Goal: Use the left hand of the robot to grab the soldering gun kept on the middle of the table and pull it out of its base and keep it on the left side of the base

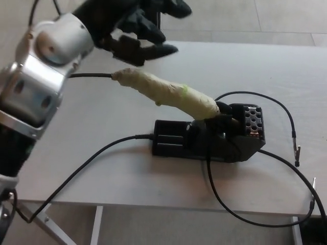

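The left hand, fingers spread and grasping nothing, is positioned above the soldering gun, which is seated tilted in its base mid-surface.

Soldering gun seated in base at table centre, handle slanting toward 10 o'clock. Left hand above handle end, apart.

No text, label, brand or number can be read on the soldering gun; none on its base; none on the table
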